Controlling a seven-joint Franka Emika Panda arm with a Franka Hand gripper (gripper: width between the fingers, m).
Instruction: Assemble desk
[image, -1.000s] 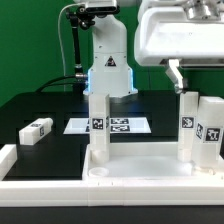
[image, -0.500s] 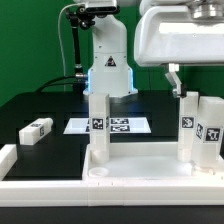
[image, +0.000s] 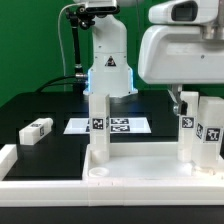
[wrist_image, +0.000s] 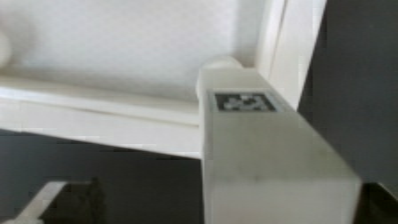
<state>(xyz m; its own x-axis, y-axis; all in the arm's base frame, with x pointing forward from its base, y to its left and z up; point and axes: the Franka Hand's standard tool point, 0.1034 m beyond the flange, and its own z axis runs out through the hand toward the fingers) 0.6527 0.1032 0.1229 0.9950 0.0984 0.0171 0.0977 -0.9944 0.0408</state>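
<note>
Black table (image: 40, 105), upright desk leg (image: 187, 135) close beneath end effector (image: 179, 101), its jaws open.

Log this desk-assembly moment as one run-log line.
gripper: at top of upright white square plastic leg, jaws open | white rimmed plastic tabletop: foreground | spare white leg: lying flat, exterior view's left

- You see the tabletop (image: 140, 165) in plain white.
- Your three standing legs (image: 98, 105) are white, each with a black-and-white square tag (wrist_image: 246, 102).
- The marker board (image: 75, 127) is white with black-and-white tags.
- The table (image: 40, 105) is black, the backdrop (image: 30, 40) green.
</note>
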